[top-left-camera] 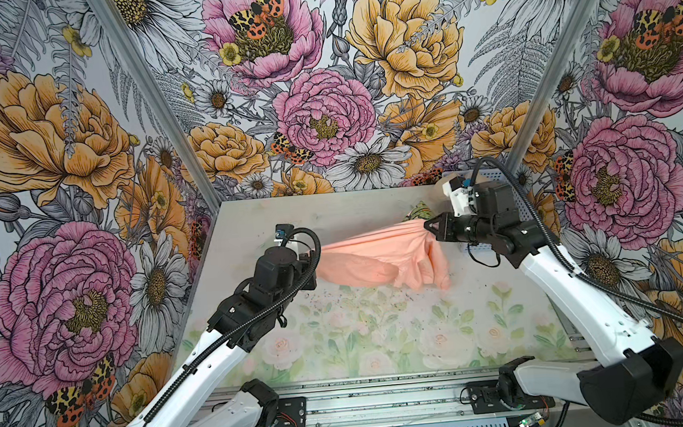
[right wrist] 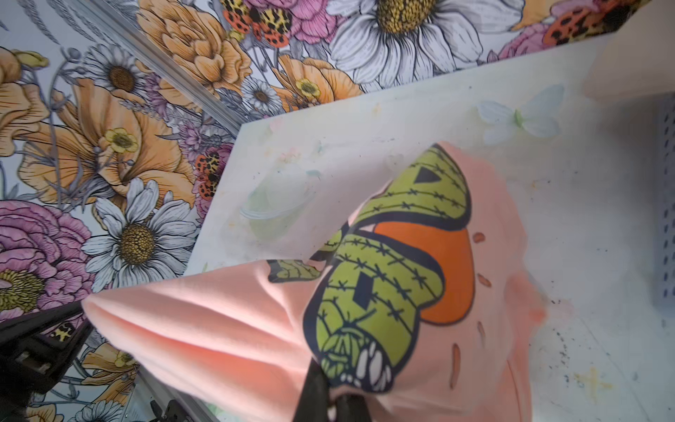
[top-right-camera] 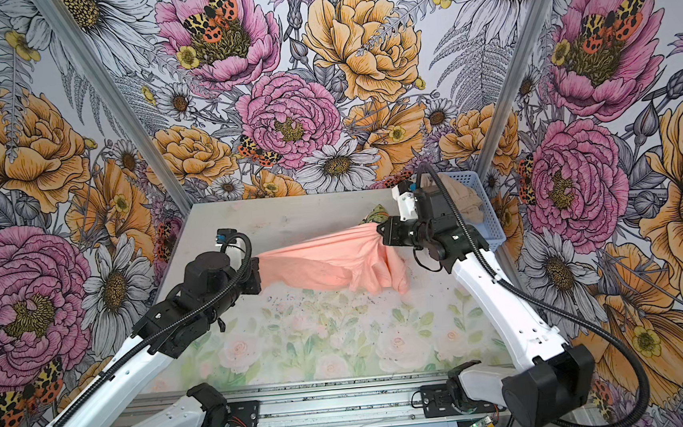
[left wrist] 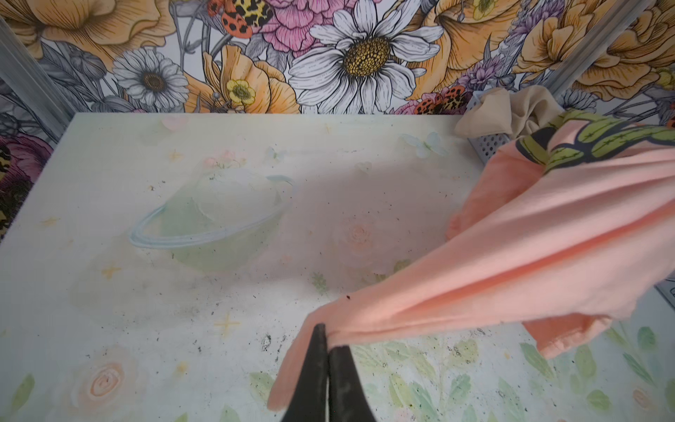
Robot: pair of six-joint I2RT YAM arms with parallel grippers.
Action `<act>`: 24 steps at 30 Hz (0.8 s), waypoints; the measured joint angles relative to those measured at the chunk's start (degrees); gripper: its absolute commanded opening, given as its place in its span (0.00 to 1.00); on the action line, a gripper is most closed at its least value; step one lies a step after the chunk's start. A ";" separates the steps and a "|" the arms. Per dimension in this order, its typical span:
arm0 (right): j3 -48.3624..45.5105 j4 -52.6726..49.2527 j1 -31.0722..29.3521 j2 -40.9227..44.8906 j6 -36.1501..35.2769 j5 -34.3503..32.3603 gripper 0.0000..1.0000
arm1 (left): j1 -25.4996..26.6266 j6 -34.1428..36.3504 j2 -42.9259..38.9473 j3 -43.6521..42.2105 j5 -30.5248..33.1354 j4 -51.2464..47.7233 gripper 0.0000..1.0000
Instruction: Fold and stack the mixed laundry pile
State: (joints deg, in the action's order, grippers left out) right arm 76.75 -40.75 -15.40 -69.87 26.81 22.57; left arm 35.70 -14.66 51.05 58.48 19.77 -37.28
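Two grippers hold the peach T-shirt (top-left-camera: 376,257) stretched between them over the far half of the table (top-left-camera: 290,218), its slack hanging low. The left gripper (left wrist: 328,339) is pinched shut on one bunched edge. The right gripper (right wrist: 330,392) is shut on the opposite edge beside the print. The beige garment (top-right-camera: 461,196) lies in the basket (top-right-camera: 487,228). Recommended: even tension, level descent, cloth laid flat.

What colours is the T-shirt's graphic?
T-shirt graphic: green with dark outlines, plus an orange patch; clearest in the right wrist view.
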 measured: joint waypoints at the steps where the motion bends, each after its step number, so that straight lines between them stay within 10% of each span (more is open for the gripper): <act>1: 1.95 -1.11 -0.02 0.24 -0.42 0.04 0.00 | 0.00 0.81 -0.09 0.79 0.42 -0.04 0.00; 5: 10.10 -4.20 -0.11 -3.17 -2.64 0.22 0.02 | -0.26 4.15 1.07 2.40 1.95 0.28 0.00; 8: 15.30 -5.62 -0.11 -10.82 -4.22 -0.20 0.41 | -1.95 5.18 3.69 2.05 2.62 0.24 0.00; 12: 17.94 -5.68 0.11 -23.41 -5.60 -3.74 0.57 | -5.55 5.25 6.73 -0.76 3.87 -0.11 0.00; 24: -12.55 -2.36 -1.53 -16.85 -4.02 -9.05 0.62 | -9.75 5.03 9.49 -5.68 3.69 -1.92 0.00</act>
State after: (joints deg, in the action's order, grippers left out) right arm 64.20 -43.11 -16.93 -86.72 22.79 13.52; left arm 25.96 -9.63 60.53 52.80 23.46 -39.20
